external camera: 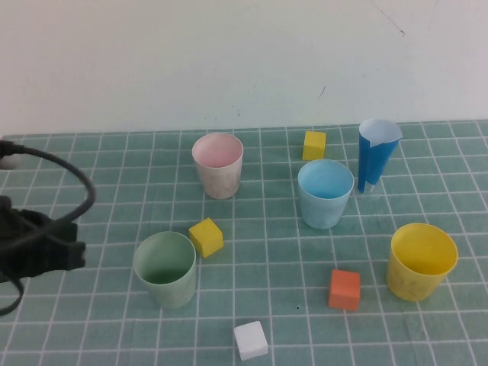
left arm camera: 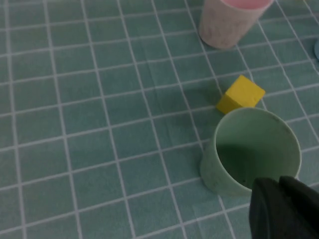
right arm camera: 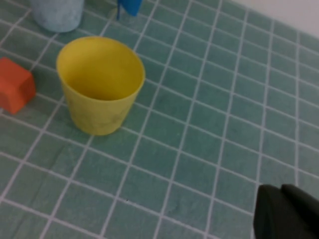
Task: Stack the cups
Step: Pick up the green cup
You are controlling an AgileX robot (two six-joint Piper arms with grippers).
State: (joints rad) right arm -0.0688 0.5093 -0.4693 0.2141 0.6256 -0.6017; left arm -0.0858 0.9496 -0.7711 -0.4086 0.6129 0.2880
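Four cups stand apart and upright on the green grid mat: pink cup, sage green cup, light blue cup, yellow cup. My left gripper hovers at the left edge, just left of the green cup. Its fingers are shut and empty in the left wrist view, beside the green cup's rim, with the pink cup beyond. My right gripper is shut and empty, away from the yellow cup. It is outside the high view.
A tall dark-blue cone cup stands right of the blue cup. Small cubes lie around: yellow at the back, yellow by the green cup, orange, white at the front. A white wall is behind the mat.
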